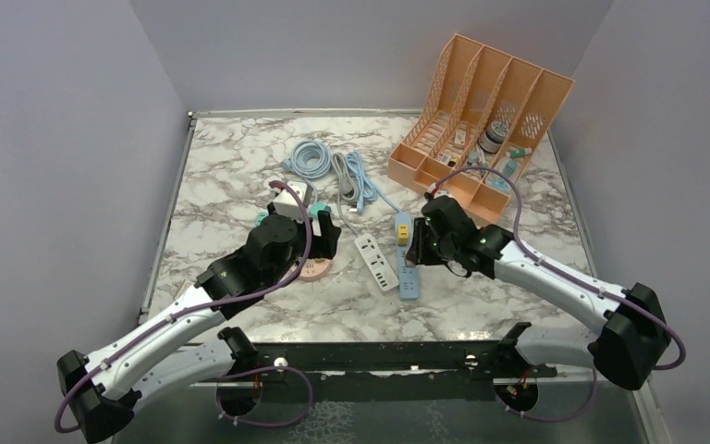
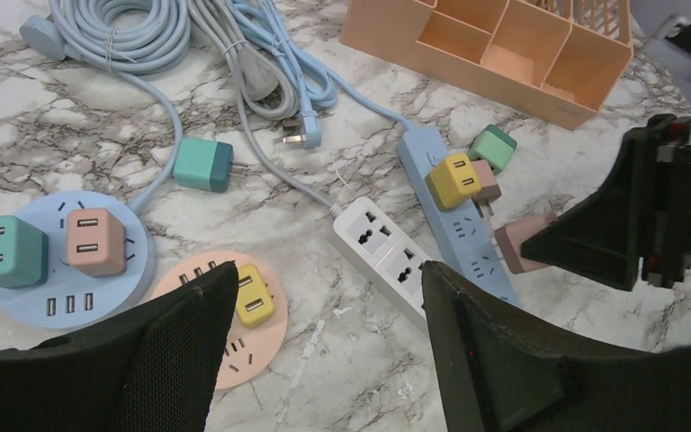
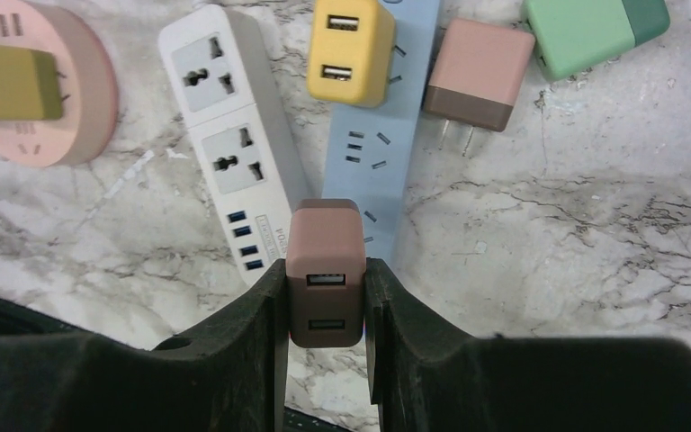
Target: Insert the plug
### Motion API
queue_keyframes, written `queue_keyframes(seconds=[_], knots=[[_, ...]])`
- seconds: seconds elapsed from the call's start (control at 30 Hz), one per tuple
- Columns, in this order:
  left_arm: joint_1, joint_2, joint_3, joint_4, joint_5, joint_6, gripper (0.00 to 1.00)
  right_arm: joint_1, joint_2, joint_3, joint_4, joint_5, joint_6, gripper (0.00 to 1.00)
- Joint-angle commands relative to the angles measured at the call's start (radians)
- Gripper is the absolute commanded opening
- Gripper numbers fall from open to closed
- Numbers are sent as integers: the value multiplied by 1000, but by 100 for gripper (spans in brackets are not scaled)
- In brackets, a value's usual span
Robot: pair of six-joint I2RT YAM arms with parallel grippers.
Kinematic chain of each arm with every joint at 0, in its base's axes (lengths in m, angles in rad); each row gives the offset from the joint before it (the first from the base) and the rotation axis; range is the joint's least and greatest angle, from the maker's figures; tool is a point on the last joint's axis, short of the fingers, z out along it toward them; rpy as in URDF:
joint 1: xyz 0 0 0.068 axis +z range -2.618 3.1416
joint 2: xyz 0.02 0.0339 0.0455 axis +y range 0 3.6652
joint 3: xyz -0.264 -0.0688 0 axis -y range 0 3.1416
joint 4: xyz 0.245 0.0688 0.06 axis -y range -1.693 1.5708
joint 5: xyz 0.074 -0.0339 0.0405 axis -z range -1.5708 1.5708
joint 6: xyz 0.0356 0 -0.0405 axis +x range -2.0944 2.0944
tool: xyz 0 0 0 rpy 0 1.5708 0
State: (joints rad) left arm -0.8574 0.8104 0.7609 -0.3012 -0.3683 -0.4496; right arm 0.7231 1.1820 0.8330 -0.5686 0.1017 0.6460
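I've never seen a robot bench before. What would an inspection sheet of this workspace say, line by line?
Surface: marble-patterned table, crowded.
Job's things: pink USB charger held at the near end of the blue power strip; yellow charger already plugged into it.
Clutter: white power strip, round blue socket hub, round pink socket hub, teal charger, green charger, orange desk organizer.
Hands: right hand shut on the pink USB charger; left hand open, empty.
Cables: light-blue cord and grey cord coiled at the back; purple leads along both arms.
Surroundings: plain grey walls.
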Motion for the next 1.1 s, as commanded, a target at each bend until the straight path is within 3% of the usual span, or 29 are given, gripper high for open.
queue_keyframes(seconds=[0.0,0.43,1.07], knots=[[4,-29,-7,8,-24,8,77,23,72,48,-9,150,39,1],[4,-54,-29,19,-16,-7,77,33,188,69,119,131,13,1],[3,-77,-41,24,-34,-14,77,33,314,130,-7,181,33,1]])
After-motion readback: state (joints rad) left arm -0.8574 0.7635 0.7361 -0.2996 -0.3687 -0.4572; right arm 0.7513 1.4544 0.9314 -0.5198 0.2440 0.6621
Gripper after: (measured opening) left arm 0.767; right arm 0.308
